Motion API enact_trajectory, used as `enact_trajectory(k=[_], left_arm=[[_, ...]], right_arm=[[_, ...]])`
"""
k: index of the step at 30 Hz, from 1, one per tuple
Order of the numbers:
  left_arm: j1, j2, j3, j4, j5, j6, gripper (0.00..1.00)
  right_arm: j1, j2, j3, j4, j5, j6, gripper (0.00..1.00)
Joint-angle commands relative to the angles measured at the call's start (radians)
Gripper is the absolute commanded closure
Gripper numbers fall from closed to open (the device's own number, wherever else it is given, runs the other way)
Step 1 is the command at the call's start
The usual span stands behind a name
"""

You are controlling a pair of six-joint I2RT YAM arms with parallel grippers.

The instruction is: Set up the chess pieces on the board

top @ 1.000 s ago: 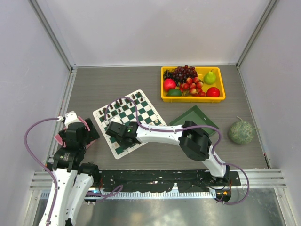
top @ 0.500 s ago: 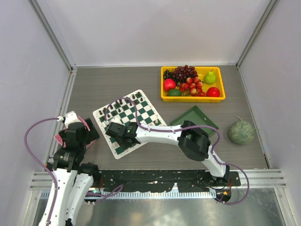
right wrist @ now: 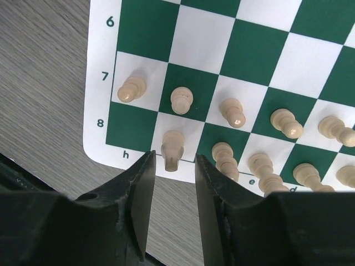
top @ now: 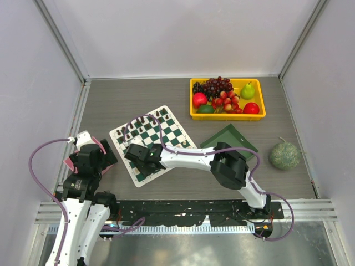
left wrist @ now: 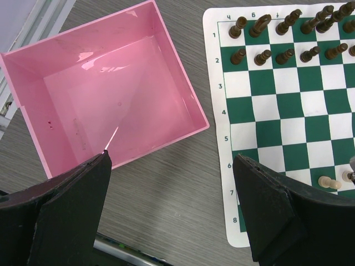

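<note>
Cream chess pieces (right wrist: pixel 233 111) stand in two rows along one edge of the board (right wrist: pixel 249 50). Right gripper (right wrist: pixel 175 160) straddles one back-row piece, jaws released, clear of it. Left gripper (left wrist: pixel 172 163) hangs wide open near the pink box (left wrist: pixel 111 94).

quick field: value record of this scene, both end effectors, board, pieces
right end effector: open, fingers flanking a cream piece on row 8, small gaps either side
left end effector: wide open, holding nothing, between pink box and board
cream pieces: rows 7 and 8, h8 bare
dark pieces: rows 1 and 2
</note>
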Motion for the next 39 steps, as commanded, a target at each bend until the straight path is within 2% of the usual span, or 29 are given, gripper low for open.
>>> enact_trajectory(k=[1,7,10,13,19,25,31,39], left_arm=[[0.006,0.003,0.006,0.034,-0.012,0.000,0.01],[0.006,0.005,0.006,0.033,-0.012,0.002,0.01],[0.006,0.006,0.007,0.031,-0.012,-0.001,0.01],[0.006,0.009,0.006,0.033,-0.010,-0.001,0.01],[0.006,0.017,0.009,0.033,-0.004,0.000,0.01],[0.006,0.025,0.007,0.034,0.003,0.002,0.01],[0.006,0.029,0.009,0.036,0.003,0.003,0.01],[0.006,0.040,0.009,0.033,0.002,0.000,0.01]], right_arm=[[-0.002,-0.108,0.042,0.005,0.042,-0.021,0.58],[-0.007,-0.227,-0.009,0.027,0.079,-0.032,0.51],[-0.019,-0.322,-0.090,0.059,0.135,-0.032,0.46],[-0.057,-0.410,-0.173,0.068,0.210,-0.015,0.45],[-0.226,-0.695,-0.455,0.109,0.235,0.071,0.45],[-0.456,-0.890,-0.708,0.126,0.234,0.059,0.45],[-0.640,-0.953,-0.818,0.128,0.134,0.009,0.44],[-0.731,-0.934,-0.860,0.129,0.083,-0.012,0.43]])
